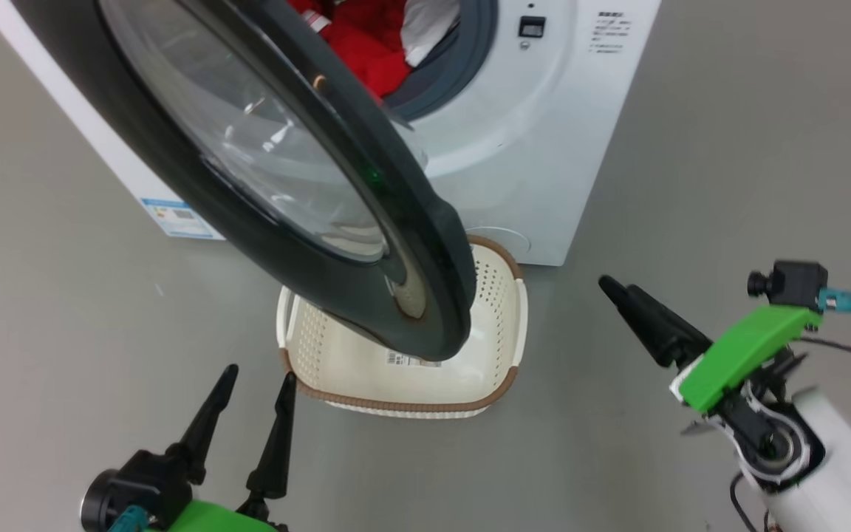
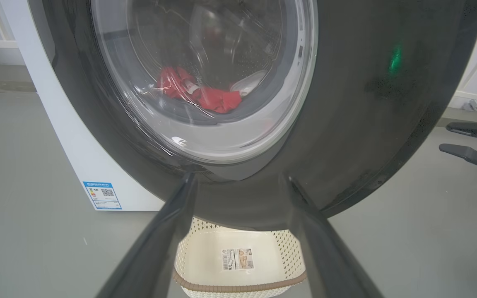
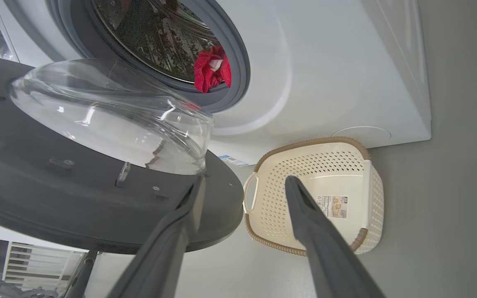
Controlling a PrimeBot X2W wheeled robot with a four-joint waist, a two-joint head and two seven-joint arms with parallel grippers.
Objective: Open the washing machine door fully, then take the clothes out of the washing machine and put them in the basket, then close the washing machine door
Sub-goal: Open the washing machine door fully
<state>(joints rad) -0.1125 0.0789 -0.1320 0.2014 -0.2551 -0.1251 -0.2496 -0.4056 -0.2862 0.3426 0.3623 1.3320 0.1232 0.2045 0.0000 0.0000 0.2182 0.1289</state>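
Left gripper (image 1: pixel 259 373) is open and holds nothing, just beside the near left corner of the basket (image 1: pixel 396 403). Right gripper (image 1: pixel 621 290) is open too, off to the right of the basket. The washing machine door (image 1: pixel 425 244) hangs open over the basket, which sits on the floor (image 1: pixel 63 295) right in front of the washing machine (image 1: pixel 544 148). The red clothes (image 1: pixel 366 44) lie inside the washing machine.

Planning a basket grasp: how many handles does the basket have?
2. The left handle is on the basket's left end, the right handle on its right end; both white. The washing machine door overhangs the far rim in the head view, so part is hidden.
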